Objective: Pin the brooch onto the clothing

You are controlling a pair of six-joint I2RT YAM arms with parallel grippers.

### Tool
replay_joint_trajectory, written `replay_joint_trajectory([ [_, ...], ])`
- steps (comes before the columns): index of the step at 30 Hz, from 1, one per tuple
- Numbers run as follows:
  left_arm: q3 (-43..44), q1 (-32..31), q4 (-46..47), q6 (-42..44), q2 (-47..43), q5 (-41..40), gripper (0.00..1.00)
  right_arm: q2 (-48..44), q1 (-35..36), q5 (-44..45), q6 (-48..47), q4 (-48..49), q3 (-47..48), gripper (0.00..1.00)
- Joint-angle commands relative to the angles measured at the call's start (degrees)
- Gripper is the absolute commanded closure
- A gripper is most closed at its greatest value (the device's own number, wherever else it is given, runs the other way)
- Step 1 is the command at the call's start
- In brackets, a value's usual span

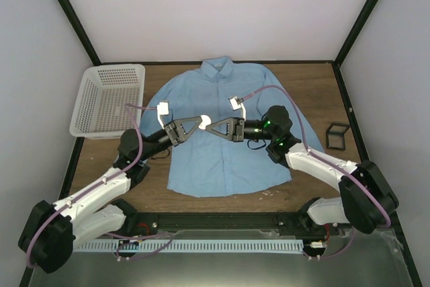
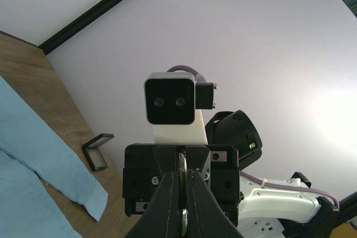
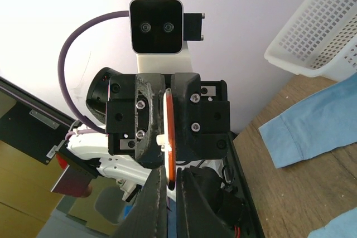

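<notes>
The light blue shirt lies flat and buttoned on the wooden table. Both grippers meet tip to tip above its chest. The brooch shows as a small pale disc between them. In the right wrist view it is an orange-red disc seen edge-on. My right gripper is slightly open around its near edge, and the left gripper's fingers clamp its far edge. In the left wrist view my left gripper is shut on the thin disc edge. In the top view the left gripper and right gripper face each other.
A white mesh basket stands at the back left beside the shirt's sleeve. A small black square frame box lies on the table at the right. The shirt's sleeve end shows in the left wrist view.
</notes>
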Motion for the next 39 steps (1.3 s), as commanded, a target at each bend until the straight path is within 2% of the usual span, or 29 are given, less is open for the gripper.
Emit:
replay_joint_trajectory([
  [1,0.62,-1.38,1.82,2.98,-2.3,2.65,1.0,-0.57,0.2,4.23,-2.88,-3.19,2.85,0.99],
  [4,0.51,-1.46,1.58,3.63,-2.95,2.64,1.0,-0.34,0.2,4.15,-2.66,-2.86,3.12,0.94],
  [11,0.82,-1.52,-0.38,4.73,-4.03,2.89,1.0,-1.15,0.03,5.31,-2.93,-2.74,3.01,0.94],
  [15,0.79,-1.61,0.22,4.39,-3.85,3.43,1.0,-1.02,-0.13,5.09,-3.13,-2.68,3.6,0.94],
  [17,0.83,-1.56,0.4,4.67,-3.56,3.96,1.0,-1.22,-0.17,5.03,-3.95,-2.76,3.85,0.99],
  [19,1.1,-1.57,-0.24,5.15,-3.79,4.16,1.0,-1.83,-0.37,5.19,-5.34,-3.43,3.9,0.99],
  [23,1.97,-1.54,-7.21,8.42,-6.28,4.2,0.78,-4.46,-2.0,5.07,-8.99,-5.39,2.41,0.99],
  [25,3.36,-1.6,-14.18,10.9,-8.04,3.59,0.63,-5.2,-3.55,3.01,-9.98,-5.64,1.86,0.99],
  [28,5.82,-1.56,-23.14,15.97,-10.49,3.12,0.5,-5.63,-5.48,-2.17,-14.59,-9.21,2.71,0.99],
  [32,11.75,-0.99,-38.45,22.75,-11.95,1.29,0.32,-3.14,-6.39,-9.94,-32.98,-33.25,11.22,0.99],
  [34,14.96,-0.58,-44.74,26.06,-10.65,2.88,0.24,-2.61,-6.43,-10.58,-42.3,-43.87,14.5,0.99],
  [35,16.36,-0.34,-47.6,27.45,-9.4,3.9,0.2,-3.01,-6.54,-10.52,-45.58,-46.86,15.21,0.99],
  [39,19.53,0.86,-55.67,31.87,-5.84,8.87,0.18,-2.89,-6.74,-14.54,-54.29,-54.86,18.02,0.99],
])
